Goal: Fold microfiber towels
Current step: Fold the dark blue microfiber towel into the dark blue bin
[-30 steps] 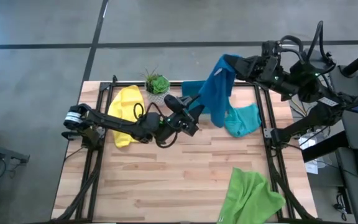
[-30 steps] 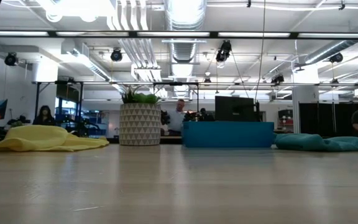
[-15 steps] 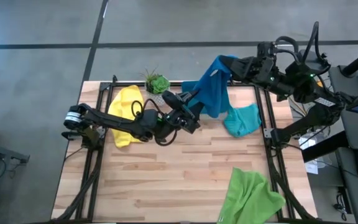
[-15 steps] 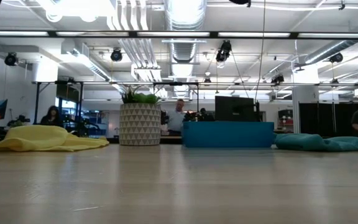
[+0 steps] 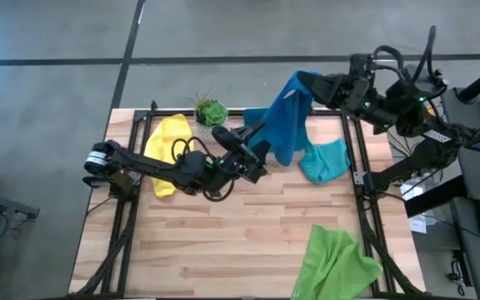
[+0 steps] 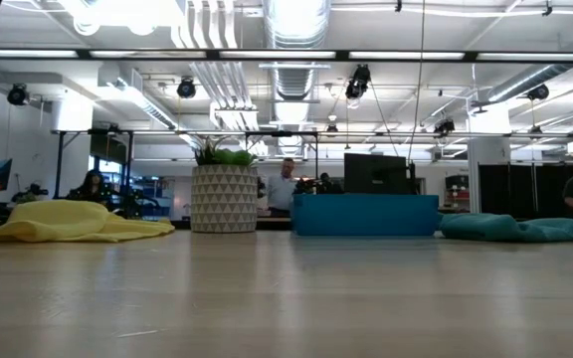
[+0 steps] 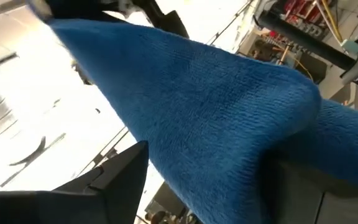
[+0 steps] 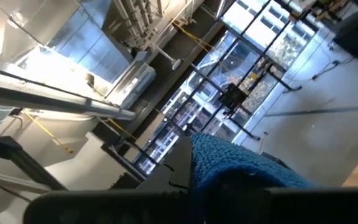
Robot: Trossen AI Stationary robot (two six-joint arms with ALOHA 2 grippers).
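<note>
A blue towel (image 5: 288, 121) hangs from my right gripper (image 5: 313, 83), which is shut on it high above the table's far right. My left gripper (image 5: 259, 143) stands open at the towel's lower left part; in its wrist view the blue towel (image 7: 210, 106) runs between its two fingers (image 7: 114, 177). The yellow towel (image 5: 169, 142) lies crumpled at the far left. A teal towel (image 5: 325, 160) sits bunched at the far right. The light green towel (image 5: 336, 262) lies at the near right, draped over the table's edge. My right gripper pinches the blue towel's top corner (image 5: 303, 81), which is bunched between its two fingers (image 8: 241, 171). The fingers come about level from the table's right. The towel hangs slack below them, clear of the table. My left gripper has the towel between its open fingers; whether they touch it I cannot tell.
A teal-blue tray (image 6: 364, 214) stands at the far edge, partly behind the blue towel. A potted plant (image 5: 211, 111) stands left of it, beside the yellow towel. Bare wood (image 5: 223, 233) fills the table's middle and near left. People show in the room beyond.
My left gripper has risen a little toward the hanging blue towel, still open. The towel's lower part has swung slightly toward the table's left, while its top corner stays in my right gripper.
</note>
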